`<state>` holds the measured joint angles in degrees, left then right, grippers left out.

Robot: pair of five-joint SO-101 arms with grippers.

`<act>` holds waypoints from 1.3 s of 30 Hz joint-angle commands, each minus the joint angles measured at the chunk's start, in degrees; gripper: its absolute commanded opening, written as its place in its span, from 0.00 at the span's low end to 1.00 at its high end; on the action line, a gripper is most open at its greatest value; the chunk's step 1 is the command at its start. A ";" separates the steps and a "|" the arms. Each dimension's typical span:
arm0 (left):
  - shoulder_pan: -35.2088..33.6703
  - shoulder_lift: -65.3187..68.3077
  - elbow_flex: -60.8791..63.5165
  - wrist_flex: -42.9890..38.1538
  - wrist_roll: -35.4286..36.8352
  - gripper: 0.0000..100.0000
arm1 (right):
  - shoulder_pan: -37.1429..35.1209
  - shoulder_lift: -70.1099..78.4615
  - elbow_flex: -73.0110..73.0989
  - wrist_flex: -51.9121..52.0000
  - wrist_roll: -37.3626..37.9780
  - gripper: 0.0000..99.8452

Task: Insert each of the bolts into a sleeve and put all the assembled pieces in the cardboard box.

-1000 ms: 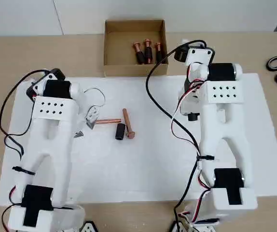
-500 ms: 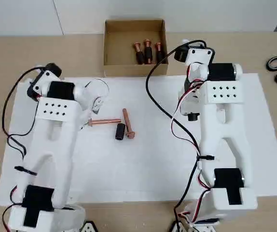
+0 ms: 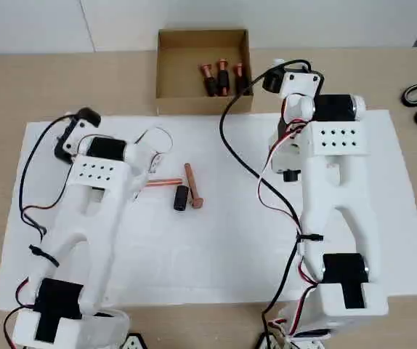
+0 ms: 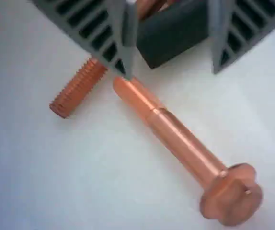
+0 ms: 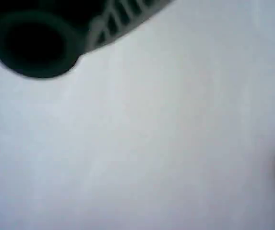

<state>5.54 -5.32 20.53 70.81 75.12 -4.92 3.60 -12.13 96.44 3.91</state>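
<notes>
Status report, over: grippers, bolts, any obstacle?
Left gripper open, low over loose copper bolt on white mat; right arm away. Black cylindrical sleeve and second bolt close to its tip. Three assembled pieces in cardboard box.

Bright, even light from above; faint soft shadows on white sheet [image 3: 216,247].

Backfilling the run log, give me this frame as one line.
left gripper: open, above loose bolt | second bolt, sleeve: loose on mat | cardboard box: three assembled pieces inside | right arm: over mat
</notes>
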 commanded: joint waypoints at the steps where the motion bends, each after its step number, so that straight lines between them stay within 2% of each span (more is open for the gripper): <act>1: -0.26 -2.81 1.01 -2.46 2.81 0.11 | -0.22 -3.12 -0.26 -0.48 0.18 0.00; 8: -0.09 -2.81 5.93 -7.74 7.12 0.24 | -0.22 -3.12 -0.26 -0.48 0.18 0.00; 17: -0.44 -2.81 12.09 -16.18 7.21 0.24 | -0.22 -3.12 -0.26 -0.48 0.18 0.00; 29: -0.53 -2.81 17.10 -22.95 7.21 0.23 | -0.22 -3.12 -0.26 -0.48 0.26 0.00; 39: -4.04 -2.81 24.13 -34.73 7.21 0.12 | -0.22 -3.12 -0.26 -0.48 0.26 0.00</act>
<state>2.64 -5.32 44.26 38.81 82.07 -4.92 3.60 -12.13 96.44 3.91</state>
